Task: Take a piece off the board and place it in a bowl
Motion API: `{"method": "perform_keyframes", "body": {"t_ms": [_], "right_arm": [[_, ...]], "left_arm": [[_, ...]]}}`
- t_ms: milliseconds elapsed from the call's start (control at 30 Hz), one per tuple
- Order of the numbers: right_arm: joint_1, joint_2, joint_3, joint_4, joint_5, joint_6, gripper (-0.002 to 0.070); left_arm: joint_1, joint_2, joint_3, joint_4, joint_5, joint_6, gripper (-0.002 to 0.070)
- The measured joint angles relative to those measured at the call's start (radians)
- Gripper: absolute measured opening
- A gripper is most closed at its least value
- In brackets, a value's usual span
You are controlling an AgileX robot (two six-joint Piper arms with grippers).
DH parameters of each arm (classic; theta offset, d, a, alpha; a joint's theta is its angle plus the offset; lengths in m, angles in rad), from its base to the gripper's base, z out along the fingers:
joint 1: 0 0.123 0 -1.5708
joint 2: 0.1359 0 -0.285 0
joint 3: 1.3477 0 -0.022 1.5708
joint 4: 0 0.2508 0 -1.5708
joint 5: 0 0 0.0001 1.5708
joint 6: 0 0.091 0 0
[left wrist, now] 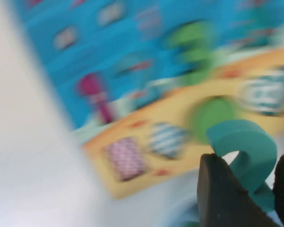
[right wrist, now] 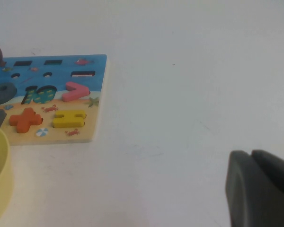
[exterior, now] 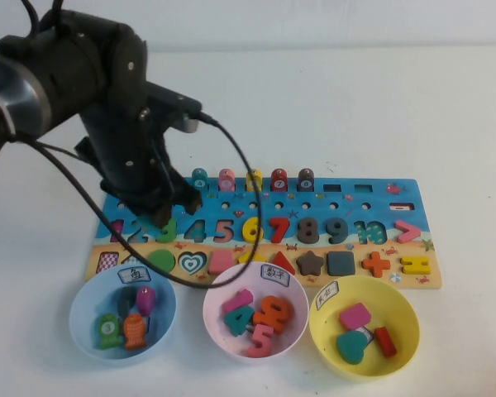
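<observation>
My left gripper [exterior: 161,211] hangs over the left end of the board [exterior: 347,197], just above the numeral row. In the left wrist view this gripper [left wrist: 248,161] is shut on the teal "2" piece [left wrist: 244,139], which is lifted clear of the blurred board [left wrist: 85,56]. In the high view the piece is hidden behind the gripper. The pale pink bowl [exterior: 212,318] with its white label stands in front of the board's middle and holds several numerals. My right gripper [right wrist: 252,154] is shut and empty over bare table, right of the board's end [right wrist: 61,64].
A light blue bowl [exterior: 81,321] with fish pieces stands front left. A yellow bowl [exterior: 403,331] with shape pieces stands front right; its rim shows in the right wrist view [right wrist: 0,175]. Pegs stand along the board's far edge.
</observation>
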Motion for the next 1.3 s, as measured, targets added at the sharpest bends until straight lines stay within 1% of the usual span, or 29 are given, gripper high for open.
{"method": "perform_keyframes", "body": {"t_ms": [167,267,333,400,500,567,667,733,767,800,833,867,900,933,1000,1067,1167,1300], "right_arm": [[0.000,0.000,0.000,0.000,0.000,0.000,-0.0017],[0.000,0.000,0.000,0.000,0.000,0.000,-0.0017],[0.000,0.000,0.000,0.000,0.000,0.000,-0.0017],[0.000,0.000,0.000,0.000,0.000,0.000,-0.0017],[0.000,0.000,0.000,0.000,0.000,0.000,-0.0017],[0.000,0.000,0.000,0.000,0.000,0.000,-0.0017],[0.000,0.000,0.000,0.000,0.000,0.000,-0.0017],[0.000,0.000,0.000,0.000,0.000,0.000,-0.0017],[0.000,0.000,0.000,0.000,0.000,0.000,-0.0017],[0.000,0.000,0.000,0.000,0.000,0.000,-0.0017],[0.000,0.000,0.000,0.000,0.000,0.000,-0.0017],[0.000,0.000,0.000,0.000,0.000,0.000,-0.0017],[0.000,0.000,0.000,0.000,0.000,0.000,-0.0017],[0.000,0.000,0.000,0.000,0.000,0.000,-0.0017],[0.000,0.000,0.000,0.000,0.000,0.000,-0.0017],[0.000,0.000,0.000,0.000,0.000,0.000,-0.0017],[0.000,0.000,0.000,0.000,0.000,0.000,-0.0017],[0.000,0.000,0.000,0.000,0.000,0.000,-0.0017]], "left_arm": [[-0.209,-0.080,0.000,-0.009,0.006,0.025,0.0198],[-0.281,-0.079,0.005,-0.074,0.011,0.068,0.0198],[-0.301,-0.069,0.022,-0.134,-0.003,0.115,0.0198],[-0.305,-0.059,0.058,-0.188,-0.049,0.167,0.0198],[-0.305,-0.045,0.115,-0.210,-0.118,0.212,0.0208],[-0.303,-0.036,0.154,-0.213,-0.167,0.228,0.0258],[-0.302,-0.036,0.207,-0.213,-0.226,0.239,0.0434],[-0.302,-0.036,0.222,-0.207,-0.253,0.237,0.0519],[-0.302,-0.036,0.226,-0.200,-0.263,0.226,0.0543],[-0.302,-0.036,0.226,-0.185,-0.271,0.206,0.0553],[-0.302,-0.036,0.226,-0.168,-0.277,0.186,0.0546],[-0.302,-0.036,0.226,-0.141,-0.282,0.166,0.0524],[-0.302,-0.038,0.226,-0.110,-0.290,0.141,0.0472],[-0.302,-0.043,0.228,-0.074,-0.296,0.121,0.0394],[-0.299,-0.068,0.230,-0.028,-0.316,0.101,0.0195],[-0.295,-0.109,0.234,-0.010,-0.336,0.099,0.0085],[-0.295,-0.182,0.243,-0.012,-0.381,0.099,0.0030],[-0.295,-0.337,0.318,-0.050,-0.501,0.099,0.0009]]}}
